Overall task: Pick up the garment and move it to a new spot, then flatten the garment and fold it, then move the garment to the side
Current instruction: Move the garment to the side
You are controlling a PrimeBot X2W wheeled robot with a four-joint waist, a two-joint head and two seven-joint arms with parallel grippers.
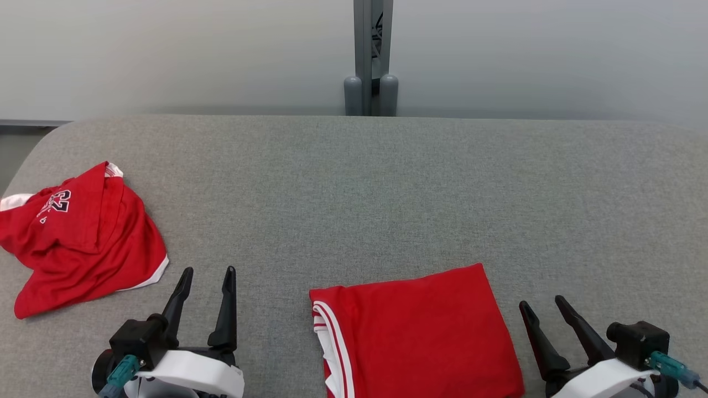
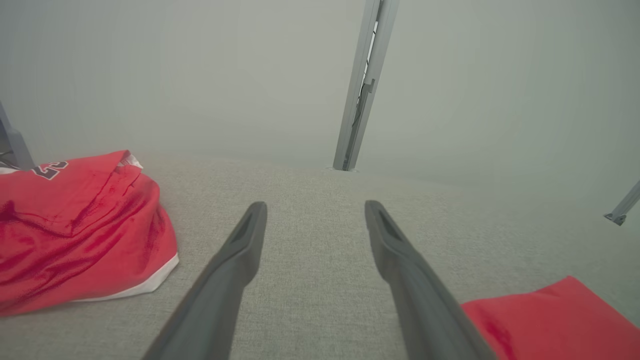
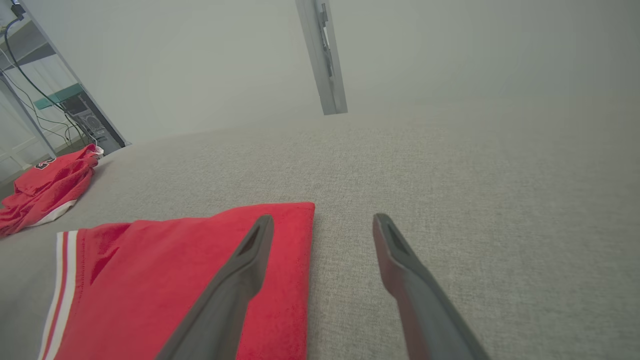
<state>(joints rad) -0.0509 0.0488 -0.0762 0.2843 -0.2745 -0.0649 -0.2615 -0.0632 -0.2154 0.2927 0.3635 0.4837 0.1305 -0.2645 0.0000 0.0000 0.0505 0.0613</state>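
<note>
On the left gripper [image 1: 209,273] the jaws stand wide apart and hold nothing, above the bare grey surface [image 1: 387,193], which has a fine woven texture. On the right gripper [image 1: 541,303] the jaws are also released and empty, just beside the right edge of the folded red garment [image 1: 415,331]. This garment lies flat as a neat rectangle at the near middle, with white stripes along its left edge. A crumpled red shirt [image 1: 83,237] with white trim lies at the left, well apart.

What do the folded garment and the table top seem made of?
Folded garment: soft red fabric, matte, probably jersey knit; it folds flat, with white-striped trim. Table top: grey woven cloth cover, matte; coarse weave shows. What lies beneath is hidden.
</note>
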